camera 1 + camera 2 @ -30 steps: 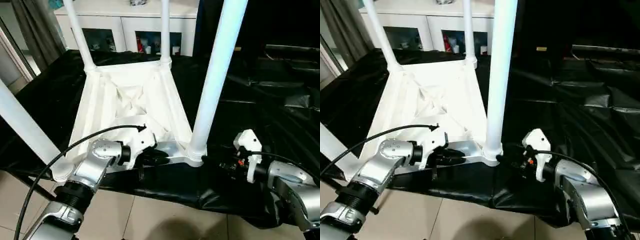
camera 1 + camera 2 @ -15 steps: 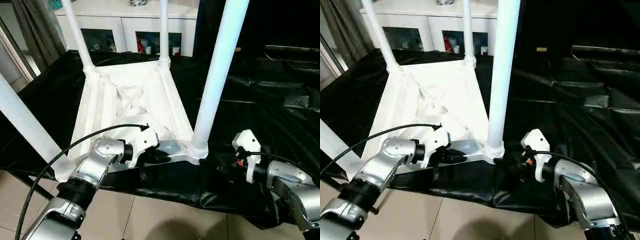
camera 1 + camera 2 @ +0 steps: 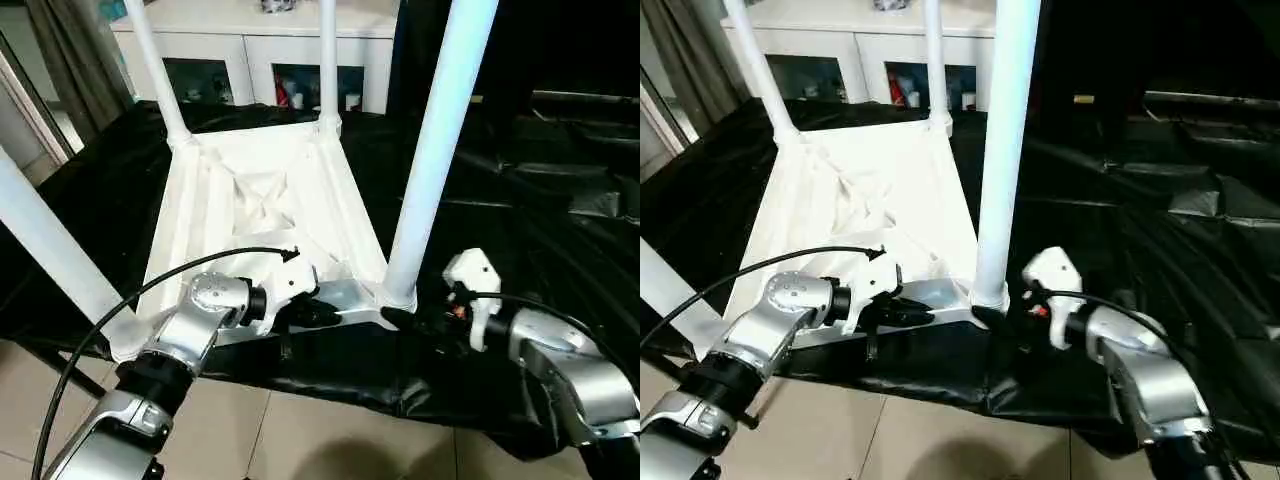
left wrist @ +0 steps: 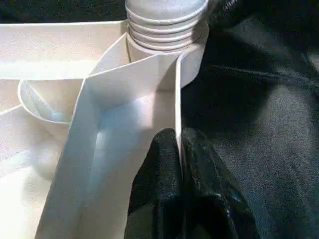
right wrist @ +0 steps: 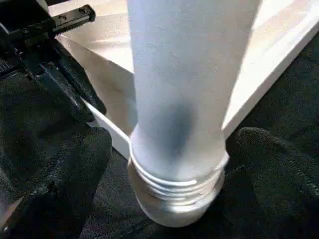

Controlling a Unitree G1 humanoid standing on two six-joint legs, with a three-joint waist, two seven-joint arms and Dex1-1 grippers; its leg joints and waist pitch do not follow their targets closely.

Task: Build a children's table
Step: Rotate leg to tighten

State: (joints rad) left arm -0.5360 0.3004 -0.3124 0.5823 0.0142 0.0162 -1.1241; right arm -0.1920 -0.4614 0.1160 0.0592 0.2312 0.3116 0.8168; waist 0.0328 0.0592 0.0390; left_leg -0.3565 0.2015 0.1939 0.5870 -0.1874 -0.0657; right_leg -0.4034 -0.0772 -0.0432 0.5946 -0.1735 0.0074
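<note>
On the black sheet, one white table top is lying upside down, ribbed underside facing up, its near edge reaching the sheet's front edge above the tiled floor.

Legs: four white tube legs are standing up from the corner sockets, namely the near right leg, the near left leg, the far left leg and the far right leg.

Left gripper: its black fingers are pinching shut on the thin near rim of the table top, just beside the near right socket, one finger on each face of the rim.

Right gripper: its jaws are standing wide apart, one finger on each side of the near right leg's threaded base, and are gripping nothing; whether the pads are touching the leg cannot be told.

Background: one white cabinet with glass doors is standing beyond the sheet, and a grey curtain is hanging at the far left.
</note>
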